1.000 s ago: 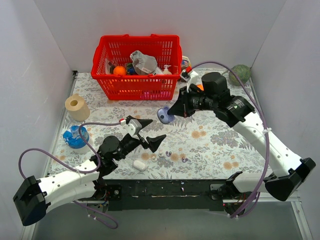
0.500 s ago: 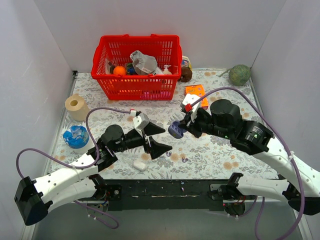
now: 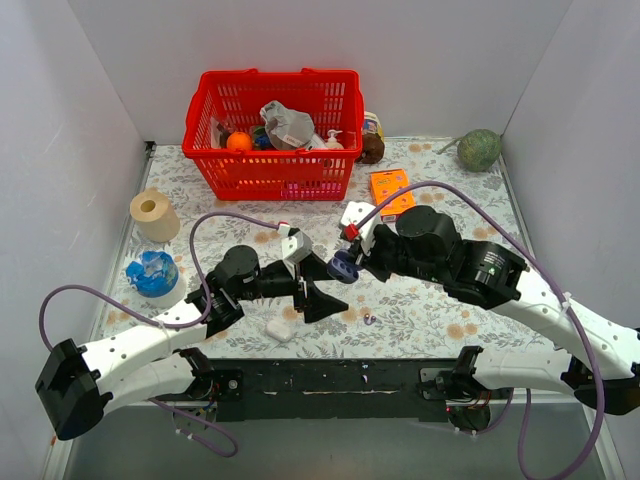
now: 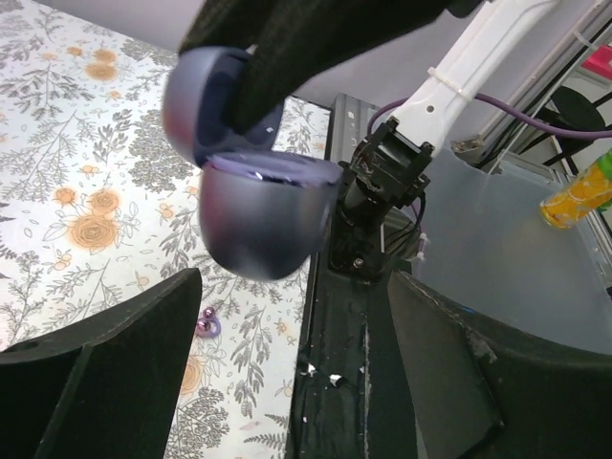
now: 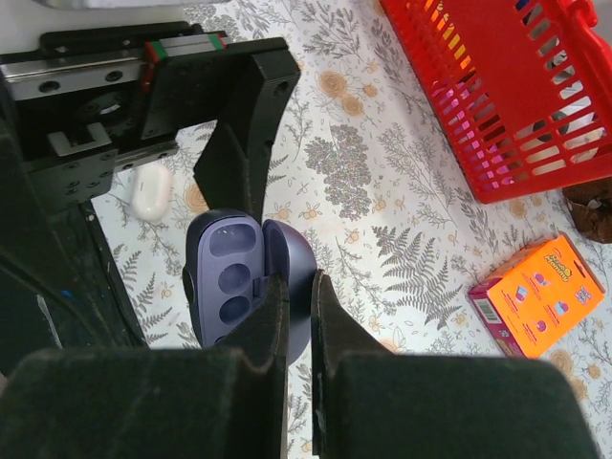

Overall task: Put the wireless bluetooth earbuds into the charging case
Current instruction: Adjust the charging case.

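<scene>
My right gripper (image 3: 352, 262) is shut on the lid of the charging case (image 3: 343, 268), a glossy lavender-blue clamshell held open above the table's middle. In the right wrist view the case (image 5: 229, 277) shows its purple inside with empty sockets, and the gripper (image 5: 298, 296) pinches the lid. My left gripper (image 3: 315, 285) is open and empty just below and left of the case. In the left wrist view the case (image 4: 258, 206) hangs above the gripper (image 4: 296, 382). One small purple earbud (image 3: 369, 319) lies on the cloth near the front edge; it also shows in the left wrist view (image 4: 207, 325). The second bud is hidden.
A white oval lump (image 3: 279, 329) lies front left of the left gripper. A red basket (image 3: 272, 130) of clutter stands at the back. An orange box (image 3: 391, 188), a green ball (image 3: 479, 150), a tape roll (image 3: 153, 214) and a blue object (image 3: 152, 272) lie around.
My right arm has edged toward the front, carrying the open case to just above the left gripper. My left gripper has moved right and stays open.
</scene>
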{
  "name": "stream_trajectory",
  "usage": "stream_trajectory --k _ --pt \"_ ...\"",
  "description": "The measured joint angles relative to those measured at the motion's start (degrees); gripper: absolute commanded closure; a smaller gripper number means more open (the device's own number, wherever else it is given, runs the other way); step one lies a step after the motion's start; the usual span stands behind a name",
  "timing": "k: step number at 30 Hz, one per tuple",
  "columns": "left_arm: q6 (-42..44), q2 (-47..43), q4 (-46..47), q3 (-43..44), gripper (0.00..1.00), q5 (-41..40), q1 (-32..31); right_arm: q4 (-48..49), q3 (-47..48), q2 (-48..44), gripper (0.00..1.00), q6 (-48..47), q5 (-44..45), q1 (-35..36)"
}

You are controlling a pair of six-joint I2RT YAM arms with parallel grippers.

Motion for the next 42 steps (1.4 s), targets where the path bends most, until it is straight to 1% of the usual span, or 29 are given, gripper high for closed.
stream_trajectory --k 3,6,7,10,13,14,17,18,19,22,24,25,26,27,28,29,31,34,36,38,39,41,42 --pt "0.7 0.3 0.8 0.0 0.21 -1.4 0.0 0.0 0.0 0.3 0.99 0.0 0.1 1.0" --pt "1.4 0.3 2.0 0.0 0.25 -2.9 0.0 0.0 0.0 0.8 0.99 0.0 0.2 1.7" --pt "1.6 0.3 2.3 0.0 0.29 -3.2 0.0 0.0 0.0 1.0 0.99 0.0 0.2 1.9" --pt "2.1 0.3 3.1 0.0 0.34 -3.9 0.0 0.0 -0.3 1.5 0.99 0.0 0.2 2.3" --pt "2.6 0.5 3.5 0.0 0.40 -4.1 0.0 0.1 -0.8 1.7 0.99 0.0 0.2 2.8" --pt "2.8 0.7 3.5 0.1 0.47 -4.1 0.0 0.1 -1.0 1.7 0.99 0.0 0.2 2.8" --pt "3.1 1.4 3.5 0.2 0.57 -3.8 0.0 0.0 -1.3 1.8 0.99 -0.4 0.3 3.1" --pt "3.3 1.6 3.5 0.3 0.67 -3.5 0.0 0.0 -1.3 1.9 0.99 -0.6 0.5 3.1" --pt "3.4 1.7 3.5 0.3 0.72 -3.1 0.0 0.0 -1.3 1.9 0.99 -0.7 0.6 3.1" --pt "3.5 1.9 3.6 0.5 0.81 -2.1 0.0 0.0 -1.3 1.9 0.99 -1.5 0.6 3.1" --pt "3.5 1.9 3.5 0.5 0.85 -1.9 0.0 -0.1 -1.3 1.9 0.99 -1.9 0.5 3.2" --pt "3.5 1.9 3.5 0.5 0.86 -1.9 0.0 0.0 -1.3 1.9 0.99 -2.0 0.4 3.2" --pt "3.5 1.9 3.6 0.5 0.83 -1.9 0.0 -0.1 -1.3 1.9 0.99 -2.1 0.4 3.2" --pt "3.5 1.9 3.6 0.5 0.77 -1.8 0.0 -0.1 -1.3 1.9 0.99 -2.1 0.3 3.2" --pt "3.5 1.9 3.6 0.5 0.63 -1.8 0.0 -0.1 -1.3 1.9 0.99 -2.1 0.3 3.2" --pt "3.4 1.9 3.6 0.5 0.60 -1.8 0.0 -0.1 -1.3 1.9 0.99 -2.1 0.3 3.2" --pt "3.5 1.9 3.6 0.5 0.57 -1.9 0.0 -0.1 -1.3 1.9 0.99 -2.1 0.3 3.2" --pt "3.4 2.1 3.6 0.5 0.56 -1.9 0.0 -0.2 -1.3 1.9 0.99 -1.9 0.1 3.2" --pt "3.4 2.2 3.7 0.5 0.60 -1.9 0.0 -0.2 -1.3 1.9 0.99 -1.9 0.1 3.2" --pt "3.3 2.3 3.8 0.5 0.67 -1.9 0.0 -0.2 -1.3 1.9 0.99 -1.9 0.1 3.2" --pt "3.2 2.3 3.8 0.5 0.76 -1.7 0.0 -0.2 -1.3 1.9 0.99 -1.9 0.2 3.2" --pt "2.8 2.3 3.9 0.5 0.83 -1.4 0.0 -0.2 -1.3 1.9 0.99 -1.9 0.1 3.2" --pt "2.7 2.3 4.0 0.5 0.88 -1.2 0.0 -0.2 -1.3 1.9 0.99 -2.1 0.0 3.2"
